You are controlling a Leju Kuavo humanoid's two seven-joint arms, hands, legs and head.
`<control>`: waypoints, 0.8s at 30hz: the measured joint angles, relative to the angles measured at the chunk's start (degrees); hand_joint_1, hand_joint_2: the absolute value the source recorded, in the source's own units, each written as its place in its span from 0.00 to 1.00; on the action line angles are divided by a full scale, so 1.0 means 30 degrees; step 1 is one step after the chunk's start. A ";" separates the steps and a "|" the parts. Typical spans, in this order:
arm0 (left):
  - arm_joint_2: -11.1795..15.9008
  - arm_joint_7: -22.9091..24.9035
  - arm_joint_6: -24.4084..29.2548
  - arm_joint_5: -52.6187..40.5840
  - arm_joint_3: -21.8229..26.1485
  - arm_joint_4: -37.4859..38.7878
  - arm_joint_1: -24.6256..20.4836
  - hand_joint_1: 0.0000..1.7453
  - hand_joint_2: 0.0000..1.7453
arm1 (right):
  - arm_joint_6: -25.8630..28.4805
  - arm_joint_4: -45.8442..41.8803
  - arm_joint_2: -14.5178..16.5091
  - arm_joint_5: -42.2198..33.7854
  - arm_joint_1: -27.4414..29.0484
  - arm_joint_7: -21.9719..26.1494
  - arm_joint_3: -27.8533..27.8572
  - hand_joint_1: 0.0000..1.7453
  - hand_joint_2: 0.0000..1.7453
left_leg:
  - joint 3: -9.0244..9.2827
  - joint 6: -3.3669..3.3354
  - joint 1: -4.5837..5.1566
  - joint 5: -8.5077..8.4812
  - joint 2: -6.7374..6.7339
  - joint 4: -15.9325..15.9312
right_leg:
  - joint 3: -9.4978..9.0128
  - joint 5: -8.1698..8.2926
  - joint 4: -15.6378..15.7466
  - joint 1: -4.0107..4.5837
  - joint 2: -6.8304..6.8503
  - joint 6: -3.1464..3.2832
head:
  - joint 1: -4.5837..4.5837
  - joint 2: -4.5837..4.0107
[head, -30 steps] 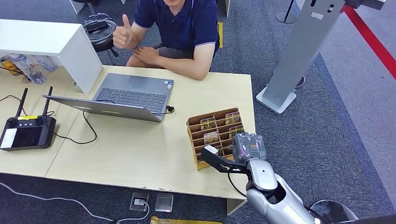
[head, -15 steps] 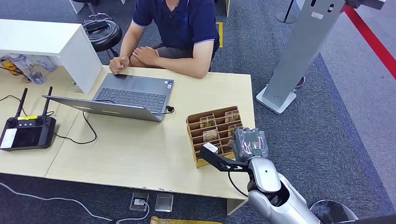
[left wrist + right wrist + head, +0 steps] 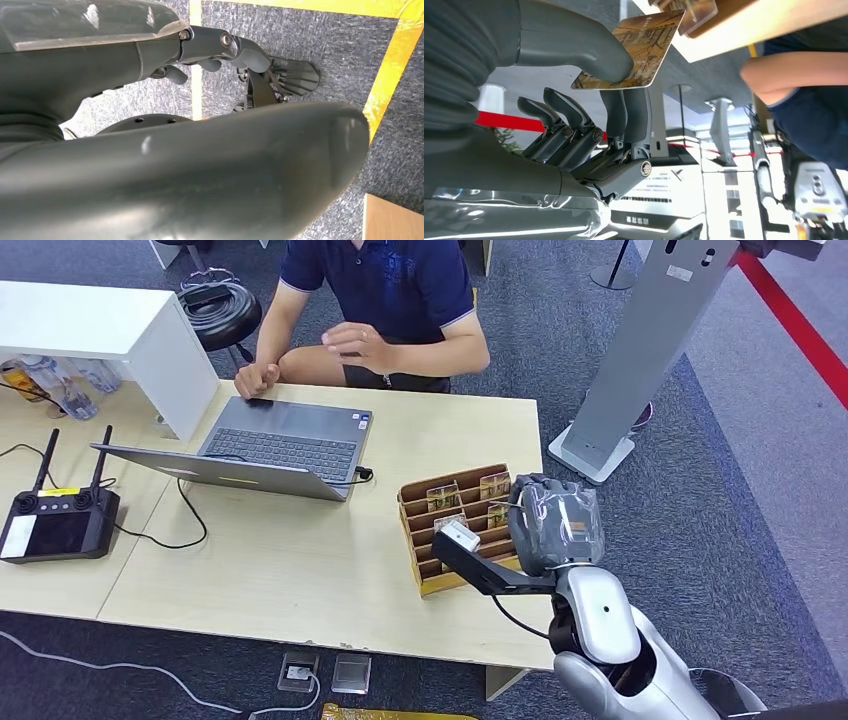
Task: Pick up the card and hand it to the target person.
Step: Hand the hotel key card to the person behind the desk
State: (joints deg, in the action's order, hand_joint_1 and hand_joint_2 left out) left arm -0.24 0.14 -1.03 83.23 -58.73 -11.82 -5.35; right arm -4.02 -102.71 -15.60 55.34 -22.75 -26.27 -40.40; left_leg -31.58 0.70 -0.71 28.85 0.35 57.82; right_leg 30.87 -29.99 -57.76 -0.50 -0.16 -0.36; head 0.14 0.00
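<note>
My right hand [image 3: 555, 520] hovers just above the right side of the wooden card rack [image 3: 428, 545] near the table's front right. In the right wrist view its thumb and fingers [image 3: 624, 107] pinch a brown patterned card [image 3: 639, 50], lifted just clear of the rack [image 3: 724, 20]. More cards [image 3: 443, 495] stand in the rack's slots. The target person [image 3: 400, 285] sits across the table, one hand [image 3: 352, 340] raised above the table edge, the other resting at the laptop. My left hand [image 3: 220, 50] hangs by the floor, holding nothing.
An open laptop [image 3: 280, 445] sits mid-table with a cable trailing from it. A black remote controller [image 3: 55, 523] lies at the left, beside a white box [image 3: 110, 335]. A grey stand [image 3: 640, 350] rises on the carpet right of the table.
My right hand rose from the rack and shifted away from me with the card. The person dropped the thumbs-up hand to the laptop and raised the other hand.
</note>
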 joint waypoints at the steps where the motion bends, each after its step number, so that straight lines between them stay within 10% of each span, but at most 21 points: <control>1: 0.0000 0.0020 0.0002 -0.0029 0.0000 0.0000 -0.0002 0.00 0.00 | 0.0073 -0.0005 0.0027 -0.0029 -0.0128 0.0128 -0.0011 1.00 1.00 | -0.0003 0.0000 0.0000 0.0000 0.0001 0.0000 | -0.0001 0.0000 0.0000 0.0000 0.0000 0.0000 | -0.0004 0.0000; 24: -0.0169 0.0374 0.0528 -0.0567 -0.0007 0.0000 -0.0167 0.00 0.00 | 0.5031 1.5411 0.5311 -0.0596 -0.8797 0.5397 -0.1483 1.00 1.00 | -0.0038 -0.0011 -0.0001 -0.0016 0.0031 0.0000 | 0.0017 0.0003 -0.0015 0.0001 0.0026 -0.0003 | -0.0016 0.0000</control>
State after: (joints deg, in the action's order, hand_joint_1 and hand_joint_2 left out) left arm -0.75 1.26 0.55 81.53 -58.75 -11.82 -5.85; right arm 11.07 -56.48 0.33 53.55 -49.14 -10.08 -44.84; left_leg -31.70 0.67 -0.71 28.80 0.44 57.82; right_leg 30.92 -29.98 -57.81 -0.50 -0.08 -0.37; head 0.09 0.00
